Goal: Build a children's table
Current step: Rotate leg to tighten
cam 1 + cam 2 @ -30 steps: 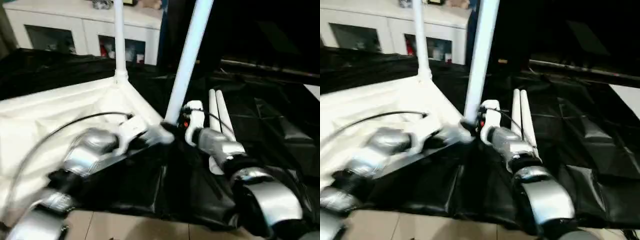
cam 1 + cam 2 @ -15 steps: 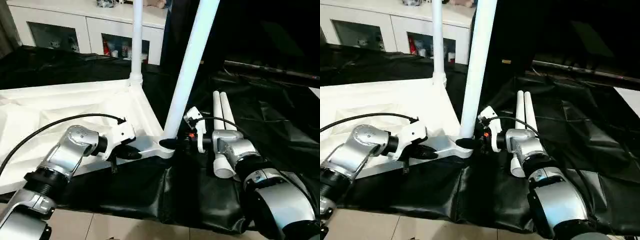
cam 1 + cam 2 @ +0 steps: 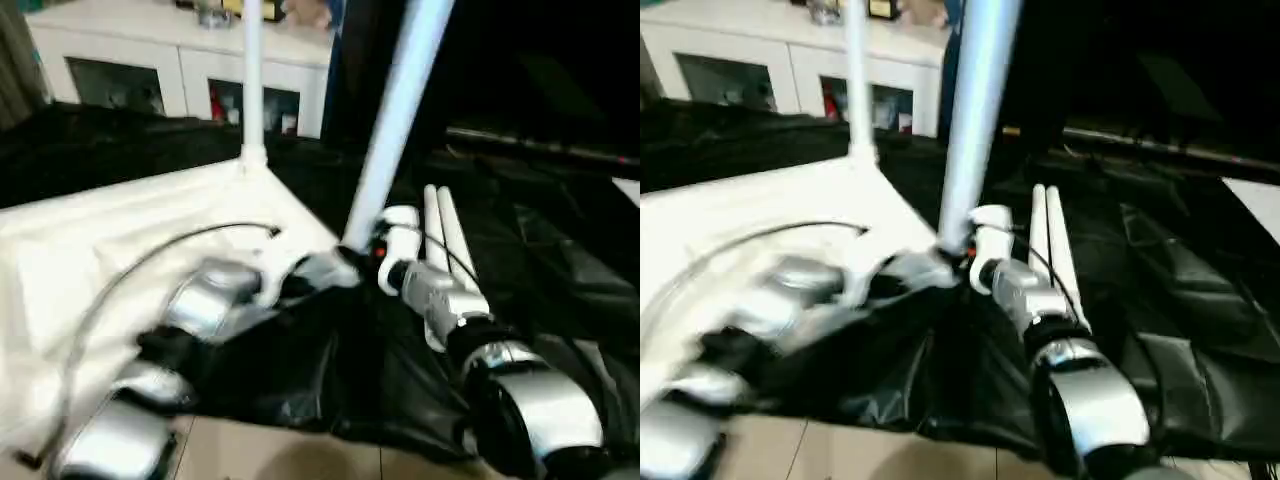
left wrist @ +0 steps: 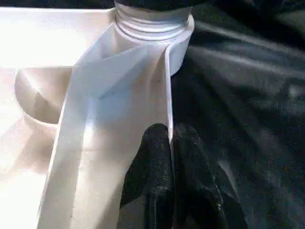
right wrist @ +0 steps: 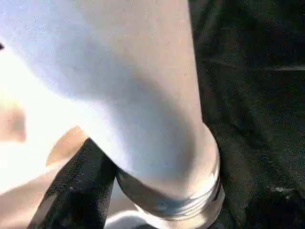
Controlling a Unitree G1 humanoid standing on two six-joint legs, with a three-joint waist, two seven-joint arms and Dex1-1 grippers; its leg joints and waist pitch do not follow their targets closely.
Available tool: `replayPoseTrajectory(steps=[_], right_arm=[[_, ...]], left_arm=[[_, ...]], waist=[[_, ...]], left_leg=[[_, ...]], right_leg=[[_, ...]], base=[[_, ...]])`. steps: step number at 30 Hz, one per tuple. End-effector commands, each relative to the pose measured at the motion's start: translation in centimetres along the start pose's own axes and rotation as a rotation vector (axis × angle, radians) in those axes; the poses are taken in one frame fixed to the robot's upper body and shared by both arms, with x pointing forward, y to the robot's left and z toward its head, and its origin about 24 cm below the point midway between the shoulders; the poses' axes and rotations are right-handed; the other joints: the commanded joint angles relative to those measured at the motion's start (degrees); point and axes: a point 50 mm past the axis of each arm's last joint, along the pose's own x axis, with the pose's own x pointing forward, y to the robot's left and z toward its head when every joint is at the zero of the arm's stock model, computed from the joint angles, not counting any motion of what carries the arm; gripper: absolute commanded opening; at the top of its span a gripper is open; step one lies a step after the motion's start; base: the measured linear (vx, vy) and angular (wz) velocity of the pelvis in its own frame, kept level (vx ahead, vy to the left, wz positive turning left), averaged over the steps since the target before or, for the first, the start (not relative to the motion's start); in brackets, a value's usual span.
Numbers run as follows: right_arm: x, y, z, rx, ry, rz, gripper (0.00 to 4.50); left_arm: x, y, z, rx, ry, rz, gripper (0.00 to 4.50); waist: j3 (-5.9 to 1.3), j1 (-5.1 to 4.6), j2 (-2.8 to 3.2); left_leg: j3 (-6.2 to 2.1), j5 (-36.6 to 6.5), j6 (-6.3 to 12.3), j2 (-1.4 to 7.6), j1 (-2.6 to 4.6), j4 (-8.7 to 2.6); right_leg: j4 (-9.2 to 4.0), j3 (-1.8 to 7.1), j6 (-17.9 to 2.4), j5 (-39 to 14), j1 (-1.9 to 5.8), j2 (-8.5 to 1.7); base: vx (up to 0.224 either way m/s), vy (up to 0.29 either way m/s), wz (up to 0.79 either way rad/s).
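The children's table top [image 3: 90, 250] lies upside down on the left. One white leg [image 3: 252, 80] stands upright in its far corner. A second leg [image 3: 395, 130] leans in the near corner socket [image 4: 152, 19]. My right gripper [image 3: 352, 252] is shut on that leg's base, and one black finger [image 5: 71, 191] shows beside the leg [image 5: 133, 95]. My left gripper [image 4: 170, 138] is shut on the top's thin rim just short of that corner. Two loose legs [image 3: 440, 225] lie side by side on the black sheet beyond my right arm.
A black sheet [image 3: 540, 250] covers the work surface. A white cabinet with glass doors [image 3: 150, 70] stands at the back left. A black cable [image 3: 150, 260] arcs over the table top. Light floor tiles [image 3: 300, 450] show along the front edge.
The camera has swung and the picture has shifted. Both grippers stay at the near corner, the left on the rim, the right on the leaning leg.
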Motion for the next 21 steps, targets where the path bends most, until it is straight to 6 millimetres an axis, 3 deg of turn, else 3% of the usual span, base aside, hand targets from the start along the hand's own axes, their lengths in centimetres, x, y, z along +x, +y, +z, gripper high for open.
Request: replayPoseTrajectory(steps=[1,4,6,7,9,14,18,20,21], right_arm=[[-1.0,-1.7,-6.1,0.225,0.228,-0.171,2.73],[-0.8,-1.3,-5.7,0.255,0.216,-0.207,2.73],[-0.7,-1.2,-5.7,0.251,0.217,-0.211,2.73],[-0.7,-1.2,-5.6,0.247,0.217,-0.210,2.73],[-0.6,-1.1,-5.5,0.242,0.218,-0.210,2.73],[-0.6,-0.8,-5.7,0.193,0.253,-0.159,2.73],[-0.7,-0.4,-5.9,0.063,0.309,-0.019,2.73],[-1.0,-0.5,-5.9,-0.013,0.348,0.072,2.73],[-1.3,-0.7,-5.9,-0.055,0.380,0.149,2.73]], left_arm=[[0.9,-2.6,3.7,0.022,-0.124,-0.127,0.00],[1.0,-3.0,4.0,0.025,-0.121,-0.132,0.00],[1.0,-3.0,4.0,0.021,-0.117,-0.128,0.00],[1.0,-2.9,3.9,0.025,-0.110,-0.122,0.00],[0.8,-2.7,3.6,0.030,-0.098,-0.112,0.00],[0.4,-2.5,3.0,0.064,-0.073,-0.125,0.00],[-0.3,-2.2,2.2,0.150,-0.054,-0.174,0.00],[-1.2,-1.9,1.2,0.247,-0.022,-0.227,0.00],[-2.0,-1.6,0.3,0.288,0.005,-0.282,0.00]], waist=[[-1.25,-0.22,1.34],[-1.40,-0.21,1.37],[-1.64,-0.21,1.28],[-1.71,-0.25,1.24],[-1.62,-0.38,1.24],[-1.38,-0.55,1.24],[-1.40,-0.52,1.30],[-1.60,-0.69,1.19],[-1.70,-0.94,1.48]], left_leg=[[-0.80,-18.52,-1.91,2.24,-0.31,-4.97],[-0.86,-18.06,-2.23,2.17,-0.53,-5.08],[-0.85,-16.22,-2.28,2.26,-0.76,-5.07],[-0.65,-13.70,-1.99,2.21,-0.93,-4.90],[-0.58,-13.26,-1.91,2.19,-1.03,-4.90],[-0.60,-16.28,-2.30,2.30,-0.85,-5.18],[-0.75,-17.18,-2.19,2.38,-0.90,-5.27],[-0.77,-14.17,-1.35,2.40,-1.41,-5.25],[-0.64,-11.45,-1.08,2.44,-1.22,-5.04]], right_leg=[[-6.11,3.93,-6.97,-17.66,0.04,-5.22],[-6.00,3.86,-6.71,-16.47,0.20,-5.11],[-5.63,3.83,-6.80,-13.43,0.44,-4.96],[-5.29,3.74,-7.35,-9.02,0.53,-4.75],[-5.21,3.70,-7.69,-7.85,0.65,-4.72],[-5.73,3.76,-7.34,-11.60,0.44,-4.88],[-6.04,3.78,-6.75,-14.13,0.40,-5.10],[-5.76,3.76,-7.00,-10.30,0.90,-4.93],[-5.22,3.67,-8.18,-4.91,0.98,-4.69]], base=[[0.000,0.000,0.00],[0.000,0.000,0.00],[0.050,-0.008,-0.03],[0.000,0.000,0.00],[0.000,0.000,0.00],[0.000,0.000,0.00],[0.000,0.000,0.00],[0.000,0.000,0.00],[0.000,0.000,0.00]])
